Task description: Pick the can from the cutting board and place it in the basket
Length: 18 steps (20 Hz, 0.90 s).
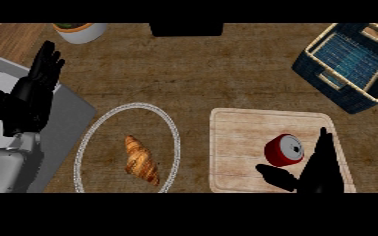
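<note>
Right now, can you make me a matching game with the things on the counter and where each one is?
Things:
1. can
2. croissant
3. basket
4. left robot hand

Places:
A. on the plate
B. far right corner of the counter
C. upright on the cutting board, beside the right robot hand
D. resting open at the left edge

Pairs: 1-C, 2-A, 3-B, 4-D

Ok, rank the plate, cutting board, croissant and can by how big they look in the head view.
Largest to smallest:
1. cutting board
2. plate
3. croissant
4. can
</note>
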Tool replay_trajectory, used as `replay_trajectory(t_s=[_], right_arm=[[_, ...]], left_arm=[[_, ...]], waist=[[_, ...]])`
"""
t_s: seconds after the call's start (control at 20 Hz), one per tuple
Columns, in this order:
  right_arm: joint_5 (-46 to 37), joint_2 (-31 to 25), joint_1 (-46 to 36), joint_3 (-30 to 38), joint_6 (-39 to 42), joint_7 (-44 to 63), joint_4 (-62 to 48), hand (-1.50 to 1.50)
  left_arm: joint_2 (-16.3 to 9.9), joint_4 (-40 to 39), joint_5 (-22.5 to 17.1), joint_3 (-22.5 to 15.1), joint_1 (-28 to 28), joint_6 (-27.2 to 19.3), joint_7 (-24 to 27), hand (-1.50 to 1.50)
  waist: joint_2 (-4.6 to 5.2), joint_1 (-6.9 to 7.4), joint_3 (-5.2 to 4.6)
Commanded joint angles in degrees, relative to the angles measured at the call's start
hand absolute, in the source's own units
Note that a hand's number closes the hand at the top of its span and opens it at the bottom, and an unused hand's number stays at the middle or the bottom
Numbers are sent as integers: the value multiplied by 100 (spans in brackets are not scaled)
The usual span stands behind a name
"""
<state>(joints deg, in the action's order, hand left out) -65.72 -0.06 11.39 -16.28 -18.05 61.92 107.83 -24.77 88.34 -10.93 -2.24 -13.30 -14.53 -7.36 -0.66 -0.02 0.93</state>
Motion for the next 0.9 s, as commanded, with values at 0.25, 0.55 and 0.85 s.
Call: replay_trajectory(t_s=[0.25, 0.55, 0.85], right_arm=[[349, 5, -70, 351, -142, 225, -268, -150], [662, 6, -325, 312, -424, 14, -1047, -150], [828, 5, -290, 30, -39, -454, -1394, 150]], left_arm=[[154, -465, -42, 101, 457, 294, 223, 0], [214, -414, 92, 87, 215, 228, -82, 0], [362, -355, 125, 51, 240, 225, -210, 0]], waist=[[73, 3, -96], [81, 14, -90], [78, 14, -93]])
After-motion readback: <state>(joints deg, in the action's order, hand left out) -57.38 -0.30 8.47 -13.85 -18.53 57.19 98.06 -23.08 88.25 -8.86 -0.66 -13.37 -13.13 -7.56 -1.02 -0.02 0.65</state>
